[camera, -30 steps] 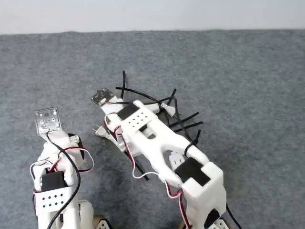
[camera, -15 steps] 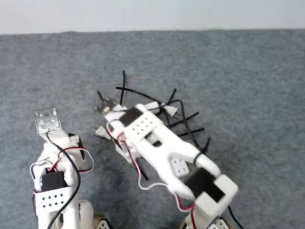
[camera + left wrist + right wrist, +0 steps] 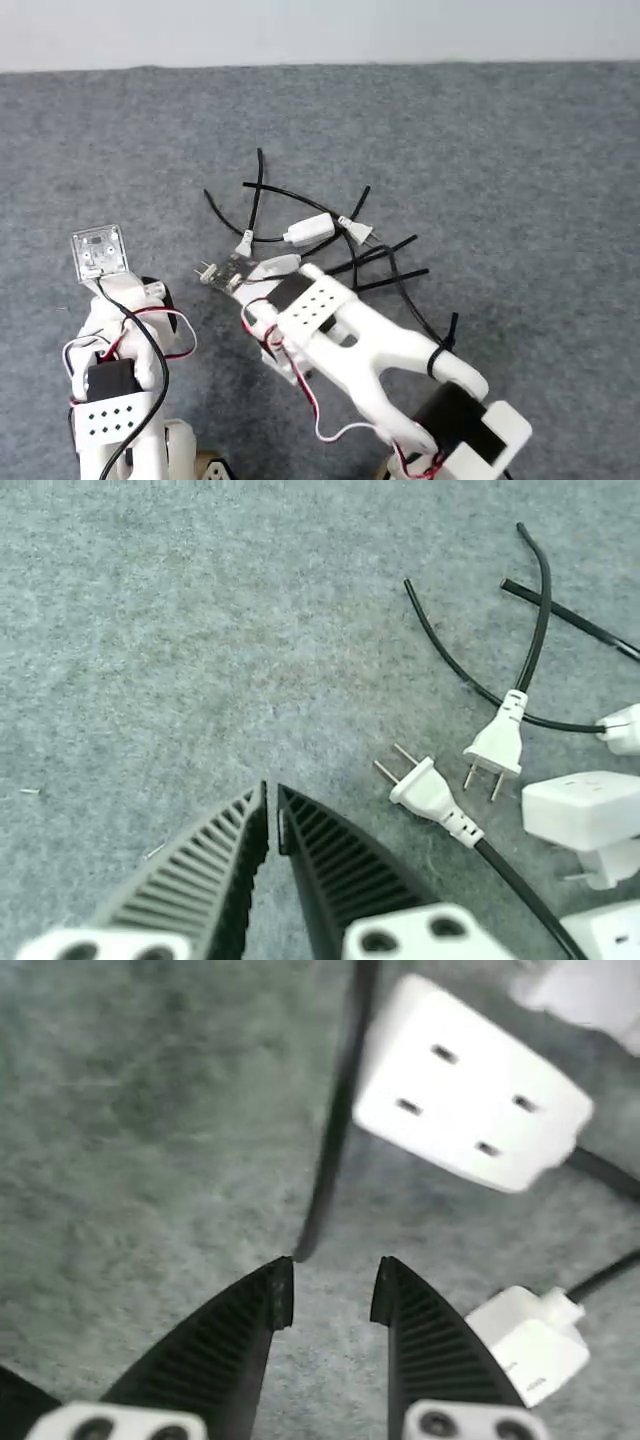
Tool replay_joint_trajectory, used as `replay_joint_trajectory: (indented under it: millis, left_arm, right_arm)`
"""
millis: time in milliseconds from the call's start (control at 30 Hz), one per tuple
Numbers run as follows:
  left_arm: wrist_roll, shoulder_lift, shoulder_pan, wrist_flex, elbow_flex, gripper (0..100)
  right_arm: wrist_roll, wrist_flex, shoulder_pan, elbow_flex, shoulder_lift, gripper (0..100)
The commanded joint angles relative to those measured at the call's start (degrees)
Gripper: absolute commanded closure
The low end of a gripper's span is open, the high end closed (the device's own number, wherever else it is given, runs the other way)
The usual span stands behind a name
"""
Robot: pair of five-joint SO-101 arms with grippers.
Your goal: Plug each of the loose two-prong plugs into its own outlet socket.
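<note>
**High view.** The left arm (image 3: 110,380) sits at the near corner, well apart from the tangle. The right arm (image 3: 350,335) lies over the near part of the black cords (image 3: 290,198), so I can't read what is under it. A plug (image 3: 207,270) lies loose on the grey mat (image 3: 500,150), just past that arm's tip, with its prongs bare. A second plug (image 3: 245,243) is near it. A third plug (image 3: 357,232) lies farther along, just beside a white oblong body (image 3: 308,229). I can't tell whether that body is a socket.

**Left wrist view.** The left gripper (image 3: 270,798) has its fingers pressed almost together, with a thin slit between them and nothing in it. It hangs over bare mat. The plug (image 3: 428,790) lies near the gripper but apart from it. The second plug (image 3: 497,748) points its prongs at bare mat, beside a socket block (image 3: 585,810). The block is cut off at the frame edge and I see no slots on it.

**Right wrist view.** The right gripper (image 3: 332,1285) has its fingers spread, pinching nothing. A cord's cut end stops just at one fingertip. Beyond the gripper lies a four-slot block (image 3: 470,1120), with every slot open. A white piece (image 3: 525,1345) sits partly behind one finger. I can't tell whether it is a plug or a socket.
</note>
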Motion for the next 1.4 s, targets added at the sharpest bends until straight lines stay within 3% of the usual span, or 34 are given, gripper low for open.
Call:
replay_joint_trajectory:
  millis: [0,467,633,767,967,1367]
  left_arm:
    - [0.35,-0.26,0.09,-1.93,-1.63,98]
    - [0.35,-0.26,0.09,-2.02,-1.63,98]
    - [0.35,-0.26,0.09,-2.02,-1.63,98]
    - [0.35,-0.26,0.09,-2.02,-1.63,98]
    - [0.35,-0.26,0.09,-2.02,-1.54,98]
    - [0.26,-0.26,0.09,-2.02,-1.54,98]
  right_arm:
    - [0.44,-0.22,-2.24,-0.44,-2.77,85.5]
    - [0.00,-7.16,-1.10,-0.62,8.40,85.7]
    - [-2.02,-7.34,-1.01,-1.23,7.60,99.8]
    - [-1.93,-6.46,-1.01,-1.05,5.58,99.1]
    - [2.90,-0.57,0.48,-1.41,-4.97,99.1]
    - [9.76,21.05,16.04,-18.73,-35.91,99.1]
